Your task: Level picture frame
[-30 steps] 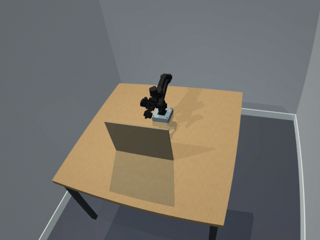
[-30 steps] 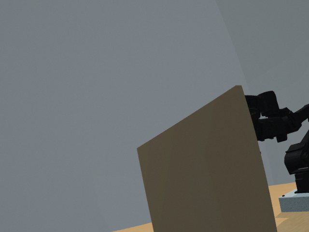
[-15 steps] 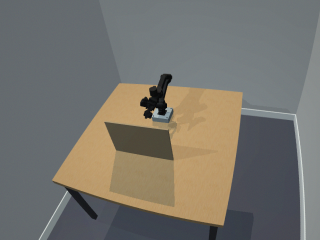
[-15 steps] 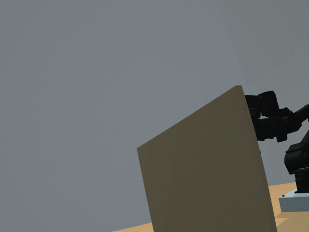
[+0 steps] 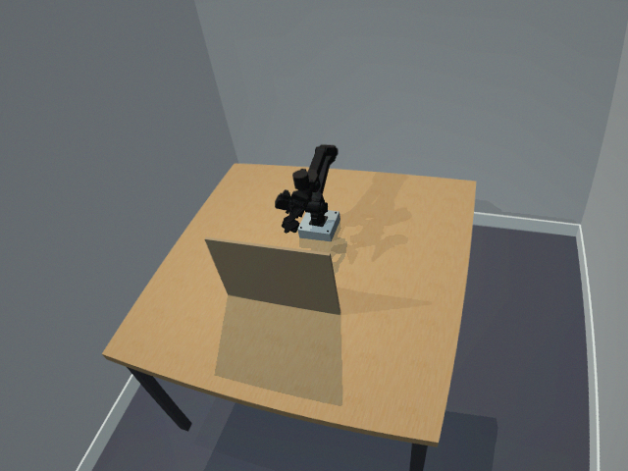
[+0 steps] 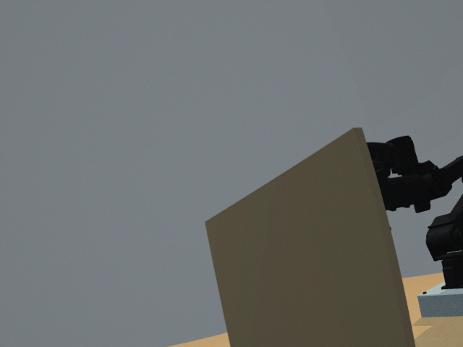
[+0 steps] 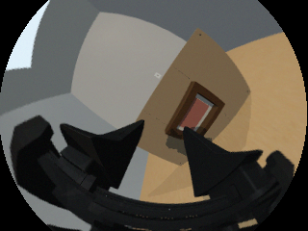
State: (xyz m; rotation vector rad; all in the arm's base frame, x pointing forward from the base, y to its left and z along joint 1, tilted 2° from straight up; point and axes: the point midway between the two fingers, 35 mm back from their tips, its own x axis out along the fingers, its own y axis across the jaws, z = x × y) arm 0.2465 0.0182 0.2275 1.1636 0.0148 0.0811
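Observation:
The brown picture frame [image 7: 181, 106], with a red picture, hangs on the front of the upright tan board [image 7: 212, 58] [image 5: 274, 279] [image 6: 299, 261]. The wrist view is rolled, with the board's top edge at left. There the frame looks tilted: its end toward the top of the view seems nearer the board's top edge. Lens distortion makes the amount unclear. Screw and notched strip are hidden. My gripper [image 7: 165, 126] is open and empty, off the board, its right fingertip overlapping the frame's lower end in view. The top and exterior views show only the board's back.
The board stands on the wooden table [image 5: 385, 354] [image 7: 269, 72]. My arm's grey base [image 5: 317, 235] [image 6: 441, 306] is on the board's picture side. A dark shadow falls by the frame's lower end in the wrist view. Grey walls stand around the table.

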